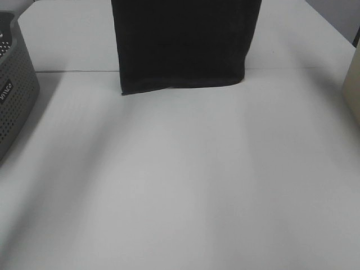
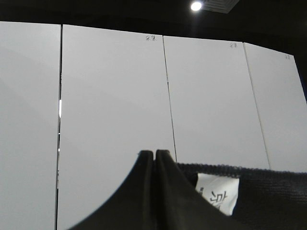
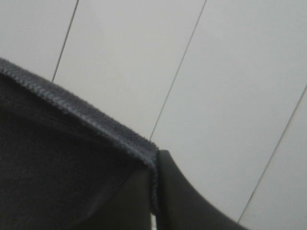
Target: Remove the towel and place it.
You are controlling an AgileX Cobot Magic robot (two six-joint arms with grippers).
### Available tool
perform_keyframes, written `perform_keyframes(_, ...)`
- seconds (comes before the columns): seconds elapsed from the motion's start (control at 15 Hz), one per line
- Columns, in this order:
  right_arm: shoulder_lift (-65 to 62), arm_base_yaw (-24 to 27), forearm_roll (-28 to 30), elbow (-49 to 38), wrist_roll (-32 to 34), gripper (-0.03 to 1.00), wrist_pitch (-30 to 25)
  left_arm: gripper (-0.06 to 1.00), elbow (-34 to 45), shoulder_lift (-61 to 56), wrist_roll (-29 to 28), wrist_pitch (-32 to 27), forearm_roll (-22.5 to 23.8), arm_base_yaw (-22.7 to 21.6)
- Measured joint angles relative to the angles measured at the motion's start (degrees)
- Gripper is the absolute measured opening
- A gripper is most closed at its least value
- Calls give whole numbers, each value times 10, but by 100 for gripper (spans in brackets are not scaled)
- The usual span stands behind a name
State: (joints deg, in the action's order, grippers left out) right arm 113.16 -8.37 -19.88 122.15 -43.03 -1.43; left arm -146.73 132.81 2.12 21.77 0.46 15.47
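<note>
The towel (image 1: 183,45), dark charcoal, hangs spread flat at the back middle of the exterior view. Its lower hem hangs free above the white table (image 1: 185,180), and its top runs out of frame. Neither gripper shows in that view. In the left wrist view my left gripper (image 2: 154,154) has its fingers pressed together, and the towel (image 2: 268,191) with a white label (image 2: 218,191) runs off right beside them. In the right wrist view my right gripper (image 3: 154,160) is shut on the towel's hemmed edge (image 3: 86,120), which runs in between the fingers.
A grey perforated plastic basket (image 1: 14,84) stands at the table's left edge. A beige object (image 1: 353,84) shows at the right edge. A seam crosses the table behind the towel's hem. White wall panels (image 2: 110,96) fill both wrist views.
</note>
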Motion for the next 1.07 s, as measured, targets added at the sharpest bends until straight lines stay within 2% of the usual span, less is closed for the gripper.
perform_keyframes(0.13, -5, 10, -12, 0, -14, 1, -80, 0, -1, 0, -21, -36, 25, -1)
perform_keyframes(0.27, -13, 23, -18, 0, -14, 1, -134, 0, -1, 0, -70, -85, 62, 0)
perform_keyframes(0.33, -23, 38, -29, 0, -16, 1, -165, 0, -1, 0, -129, -78, 107, 2)
perform_keyframes(0.47, -34, 55, -44, 0, -16, 1, -186, 0, -1, 0, -180, -49, 160, 9)
perform_keyframes(0.67, -56, 72, -53, 0, -16, 1, -217, 0, -1, -1, -257, -48, 256, 16)
perform_keyframes(0.73, -65, 74, -52, 0, -16, 1, -237, 0, -1, -9, -286, -70, 306, 20)
perform_keyframes(0.87, -82, 78, -50, 0, -16, 1, -301, 0, -1, -39, -349, -154, 386, 34)
perform_keyframes(1.0, -100, 78, -55, 0, -16, 1, -344, 0, -1, -69, -383, -233, 403, 50)
perform_keyframes(1.07, -114, 78, -57, 0, -17, 1, -364, 0, -1, -73, -383, -248, 400, 53)
